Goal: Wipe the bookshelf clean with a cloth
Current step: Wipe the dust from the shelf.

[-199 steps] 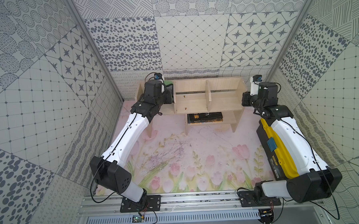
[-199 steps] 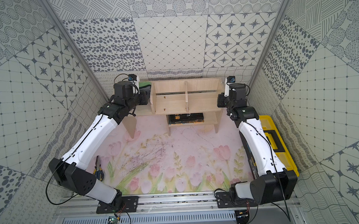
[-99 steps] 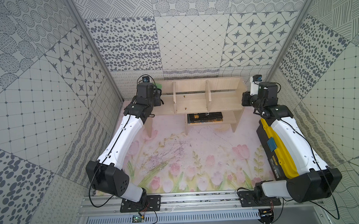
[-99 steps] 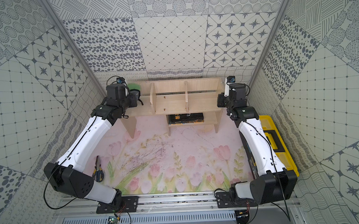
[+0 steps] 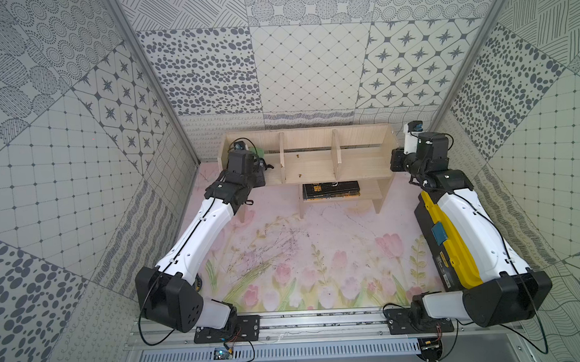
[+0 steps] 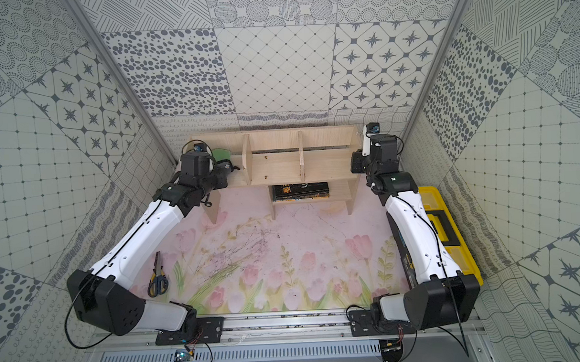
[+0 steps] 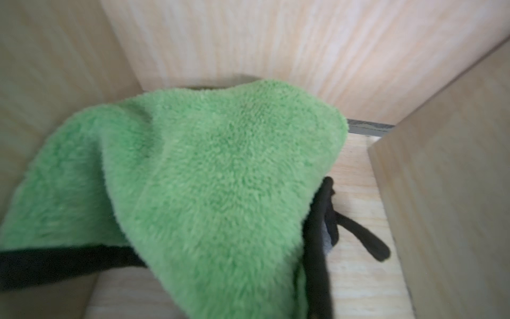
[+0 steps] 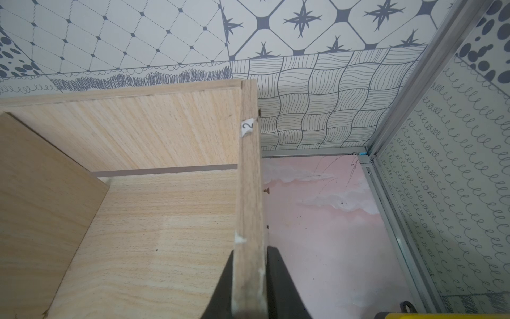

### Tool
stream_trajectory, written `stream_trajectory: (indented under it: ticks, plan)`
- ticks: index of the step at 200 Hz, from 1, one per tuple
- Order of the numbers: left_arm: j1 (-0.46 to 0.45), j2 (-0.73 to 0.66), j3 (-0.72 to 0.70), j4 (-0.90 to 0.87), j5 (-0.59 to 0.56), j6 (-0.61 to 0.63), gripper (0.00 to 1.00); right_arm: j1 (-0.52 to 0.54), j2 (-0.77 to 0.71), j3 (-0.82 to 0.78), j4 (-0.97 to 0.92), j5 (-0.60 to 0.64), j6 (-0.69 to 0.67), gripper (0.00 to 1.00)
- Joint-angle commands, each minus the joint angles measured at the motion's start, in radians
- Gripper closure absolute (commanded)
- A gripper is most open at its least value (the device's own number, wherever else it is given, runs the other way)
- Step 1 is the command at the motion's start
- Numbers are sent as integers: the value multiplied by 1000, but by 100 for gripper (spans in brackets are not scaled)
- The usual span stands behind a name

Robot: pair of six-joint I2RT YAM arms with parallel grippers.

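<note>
The pale wood bookshelf [image 5: 311,160] [image 6: 274,162] stands against the back wall. My left gripper [image 5: 262,163] [image 6: 225,166] reaches into its leftmost compartment, shut on the cloth [image 5: 259,152] [image 6: 221,154]. In the left wrist view the cloth [image 7: 207,179] shows its green side and dark edging, lies against the compartment's back corner and hides the fingers. My right gripper [image 5: 393,160] [image 6: 355,162] [image 8: 249,265] is shut on the bookshelf's right side panel [image 8: 249,179], one black finger [image 8: 278,276] on each face.
A black book [image 5: 331,190] [image 6: 299,191] lies on the short lower shelf. A yellow and black toolbox [image 5: 453,248] [image 6: 448,215] sits along the right wall under my right arm. Scissors [image 6: 157,278] lie on the floral mat at the front left. Walls stand close behind the shelf.
My left gripper has lowered the cloth in the left compartment and drawn it towards the front. The right gripper and bookshelf have not moved.
</note>
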Motion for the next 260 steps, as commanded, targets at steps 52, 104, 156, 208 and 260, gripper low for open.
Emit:
stream_trajectory:
  ticks: [52, 104, 156, 208, 260]
  plan:
    - [6, 283, 577, -164, -33, 34, 100, 27, 32, -22, 35, -138, 98, 100]
    - [68, 261, 538, -247, -223, 92, 100, 27, 36, -18, 34, -155, 104, 100]
    - [60, 90, 221, -210, -104, 28, 100, 27, 22, -19, 32, -140, 100, 100]
    - [18, -36, -31, -51, 131, -22, 100, 27, 16, -17, 31, -148, 105, 100]
    - [20, -161, -100, -32, 84, -81, 33, 27, 6, -16, 27, -156, 105, 100]
